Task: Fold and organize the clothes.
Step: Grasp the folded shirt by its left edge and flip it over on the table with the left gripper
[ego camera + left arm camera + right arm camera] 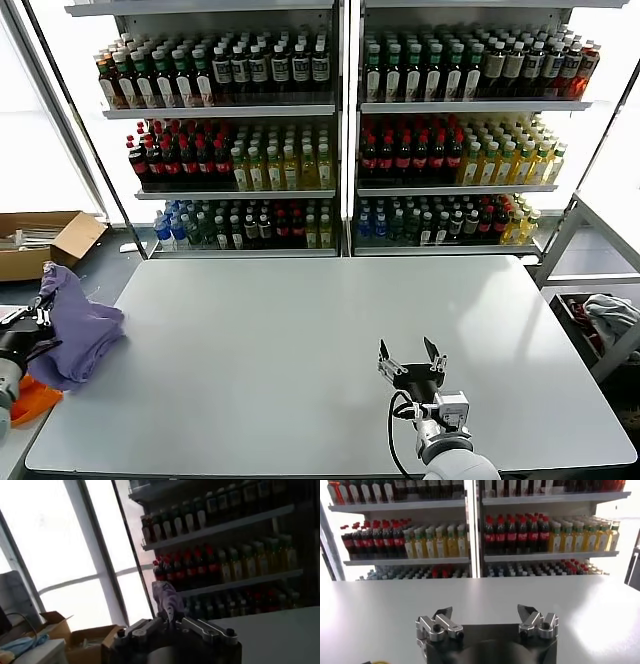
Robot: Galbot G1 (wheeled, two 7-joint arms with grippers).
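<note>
Lavender cotton T-shirt (pixel 78 328) pinched at left edge of grey counter (pixel 300 370).
Left gripper (pixel 40 312) clamped on bunched shirt, cloth draped over counter's left rim, part raised. Right gripper (pixel 411 362) spread wide, holding nothing, near front edge. Broad bare surface between them. Bottle shelves (pixel 340 130) behind far edge; labels unreadable. No lettering visible on shirt.

Your left gripper (pixel 42 312) sits at the left edge of the pale grey table (pixel 330 380), pinched shut on a crumpled lavender cotton T-shirt (pixel 78 328) that drapes onto the tabletop. Below it lies a bright orange bag (pixel 35 400). Your right gripper (pixel 410 358) hovers open near the table's front edge.
</note>
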